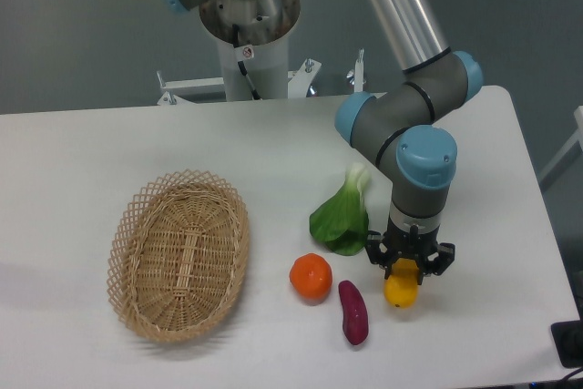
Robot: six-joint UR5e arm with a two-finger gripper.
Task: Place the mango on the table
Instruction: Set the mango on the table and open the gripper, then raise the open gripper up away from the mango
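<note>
Mango (401,290) clenched in gripper (408,264).
It is held near the table's (91,152) front edge, just beside the purple sweet potato (353,312).

One mango (401,291), one orange (311,276), one sweet potato (352,312), one leafy green (342,218) (bok choy, seemingly), one basket (179,254).

Probably lab (pedestal-mounted robot arm (401,88))

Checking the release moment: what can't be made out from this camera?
- Mango: upper part hidden by the gripper.
- Whether the mango touches the table: one high view, cannot tell.
- Finger contact: blocked by the gripper body.
- Basket floor: near wall may hide part.
</note>
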